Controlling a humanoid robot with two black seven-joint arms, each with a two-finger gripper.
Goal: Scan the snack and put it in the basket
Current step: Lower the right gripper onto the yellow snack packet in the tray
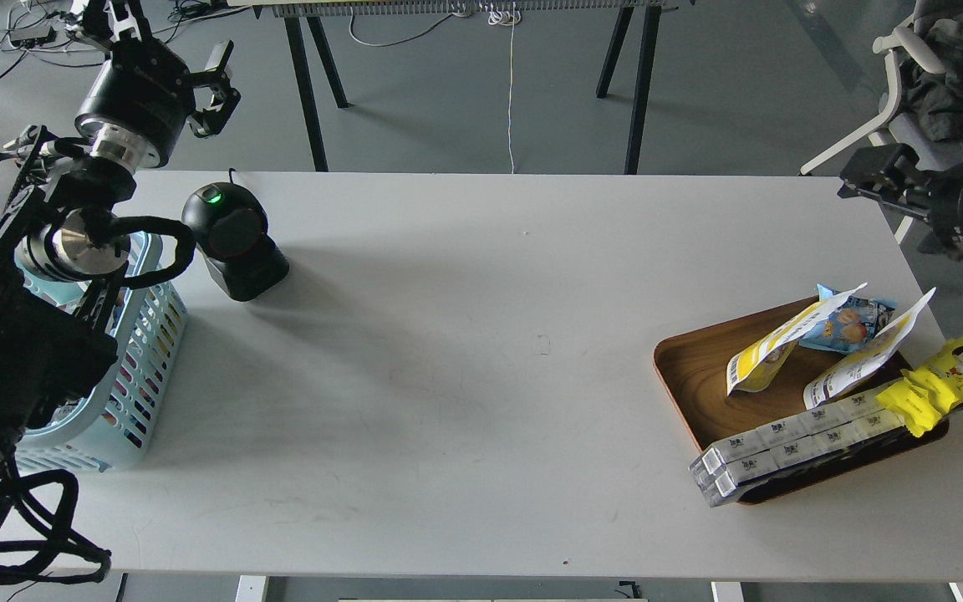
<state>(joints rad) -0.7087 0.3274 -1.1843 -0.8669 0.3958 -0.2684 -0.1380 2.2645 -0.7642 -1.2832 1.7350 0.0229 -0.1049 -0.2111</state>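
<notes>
Two snack pouches lean in the brown wooden tray (690, 376) at the right: one with a yellow lower half (761, 351), and a mostly white one (862, 355) beside it. The light blue basket (143, 368) stands at the table's left edge, partly hidden by my left arm. My left gripper (216, 84) is open and empty, high beyond the table's far left corner. My right gripper (870, 177) is small and dark off the table's far right corner, well above the tray; its fingers cannot be told apart.
A black barcode scanner (235, 242) with a green light stands right of the basket. The tray also holds a small blue bag (853, 322), a long bright-yellow pack (945, 376) and a long white boxed pack (791, 447) over its front rim.
</notes>
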